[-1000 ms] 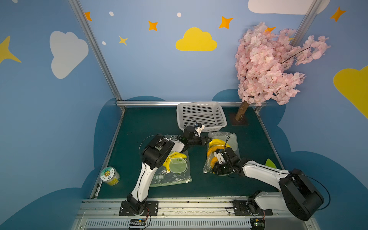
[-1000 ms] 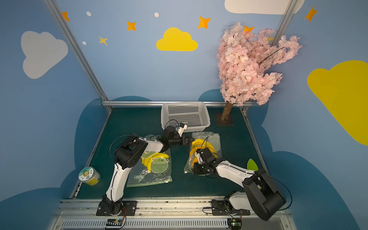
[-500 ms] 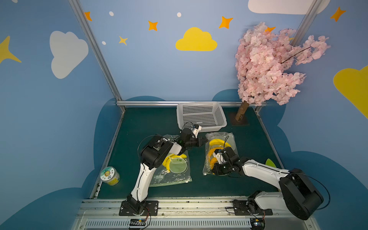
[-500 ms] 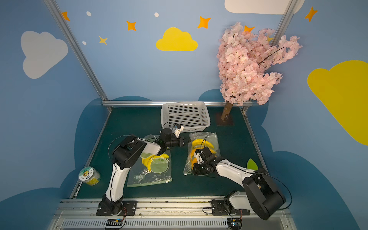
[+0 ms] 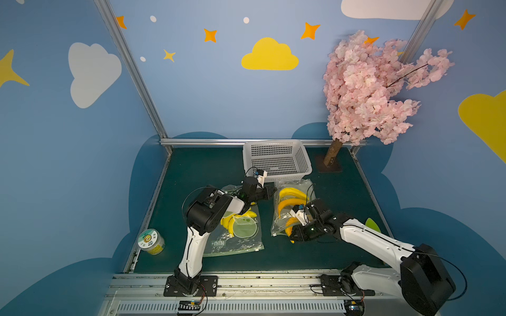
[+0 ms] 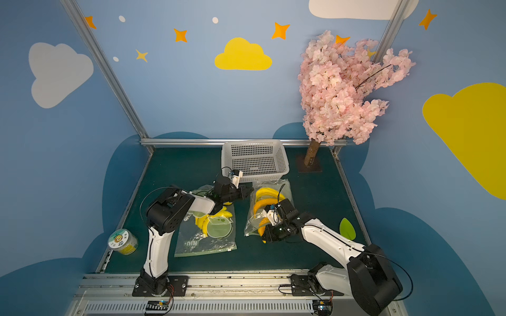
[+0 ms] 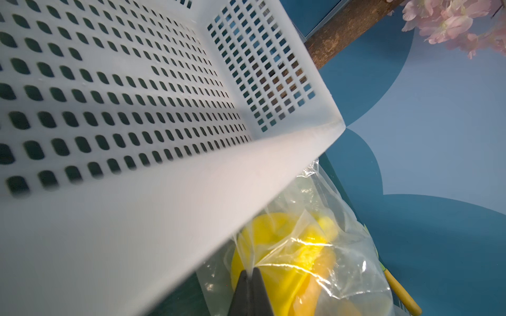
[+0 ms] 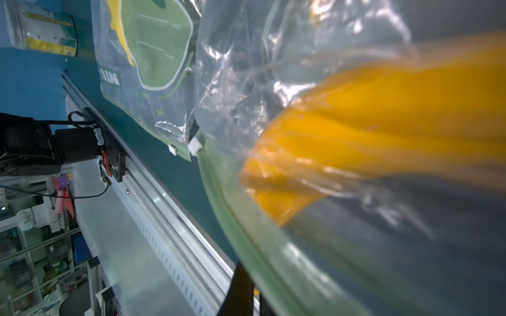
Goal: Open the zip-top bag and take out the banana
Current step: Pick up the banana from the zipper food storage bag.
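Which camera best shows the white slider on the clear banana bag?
Right wrist view: the slider is close and sharp on the clear bag, ending its green zip strip. In both top views it is a tiny white speck; the left wrist view misses it.

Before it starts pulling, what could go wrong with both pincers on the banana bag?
The left pincer pinches only thin film of the bag; pulling might tear it or slip off. It sits right beside the basket and could knock it. The right pincer grips the zip edge away from the white slider, so the bag may drag instead of opening.
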Tool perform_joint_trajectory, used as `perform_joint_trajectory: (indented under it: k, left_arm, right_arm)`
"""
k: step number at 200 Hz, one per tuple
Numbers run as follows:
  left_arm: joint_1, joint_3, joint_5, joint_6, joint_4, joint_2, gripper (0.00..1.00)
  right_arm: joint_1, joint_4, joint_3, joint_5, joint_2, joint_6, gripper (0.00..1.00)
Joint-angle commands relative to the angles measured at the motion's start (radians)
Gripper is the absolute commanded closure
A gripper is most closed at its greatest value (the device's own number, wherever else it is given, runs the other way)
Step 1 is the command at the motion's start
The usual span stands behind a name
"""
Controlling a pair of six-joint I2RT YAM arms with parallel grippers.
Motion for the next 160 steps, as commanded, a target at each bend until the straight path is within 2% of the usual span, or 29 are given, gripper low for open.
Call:
perform_joint_trajectory:
  k: [1,16,35,41,65,106,135,160]
  left_arm:
    - [0.006,0.018,-0.060,0.036,-0.016,-0.037,0.97]
    - [0.006,0.033,-0.080,0.046,-0.029,-0.033,0.97]
    - [0.008,0.051,-0.086,0.059,-0.038,-0.021,0.97]
    - [0.008,0.055,-0.120,0.060,-0.041,-0.018,0.97]
    - [0.008,0.078,-0.132,0.059,-0.048,-0.007,0.97]
    - [0.007,0.118,-0.132,0.056,-0.077,0.008,0.97]
    - [0.008,0.113,-0.128,0.055,-0.082,0.009,0.97]
    - [0.008,0.110,-0.118,0.046,-0.082,0.016,0.97]
  right_arm:
    - [0.016,-0.135,0.039,-0.131,0.007,-0.056,1.00]
    - [0.030,-0.177,0.039,-0.179,-0.024,-0.072,1.00]
    - [0.037,-0.177,0.018,-0.256,-0.147,-0.058,1.00]
    - [0.038,-0.179,0.011,-0.269,-0.193,-0.045,1.00]
    - [0.054,-0.161,-0.045,-0.327,-0.355,0.057,1.00]
    - [0.101,-0.155,-0.058,-0.327,-0.551,0.174,1.00]
    - [0.103,0.056,-0.002,-0.321,-0.617,0.277,1.00]
    - [0.098,0.158,0.117,-0.298,-0.538,0.246,1.00]
